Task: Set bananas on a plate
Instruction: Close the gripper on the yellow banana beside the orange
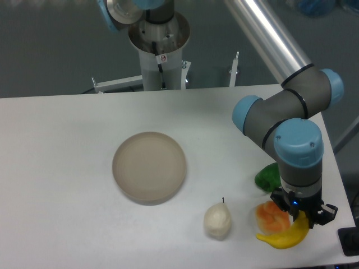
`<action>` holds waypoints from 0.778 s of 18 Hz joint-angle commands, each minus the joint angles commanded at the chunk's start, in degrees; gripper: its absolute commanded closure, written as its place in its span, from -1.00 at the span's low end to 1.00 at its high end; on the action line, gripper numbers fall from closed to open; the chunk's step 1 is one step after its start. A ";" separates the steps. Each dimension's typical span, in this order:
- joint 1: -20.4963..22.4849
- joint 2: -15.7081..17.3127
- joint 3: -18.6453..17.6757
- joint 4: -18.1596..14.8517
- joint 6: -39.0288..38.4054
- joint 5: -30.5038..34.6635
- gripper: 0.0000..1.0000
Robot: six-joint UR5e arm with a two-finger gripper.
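Note:
The yellow banana point(285, 239) is held in my gripper above the table's front right corner, curving up toward the right. My gripper point(301, 215) slants down over its right end, and the wrist hides the fingers, so I cannot tell how wide they stand. The round beige-grey plate point(149, 166) sits bare in the middle of the table, well to the left of the gripper.
An orange lumpy item point(270, 217) lies on the table, below the raised banana. A green object point(267, 177) sits just behind it, partly hidden by the arm. A white pear-shaped item point(217, 220) stands between plate and banana. The table's right edge is close to the gripper.

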 joint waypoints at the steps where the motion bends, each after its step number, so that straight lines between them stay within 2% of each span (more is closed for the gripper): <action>1: 0.00 0.17 -0.35 0.00 0.09 0.00 0.35; 14: 0.00 0.79 -1.49 -0.35 0.00 -0.44 0.34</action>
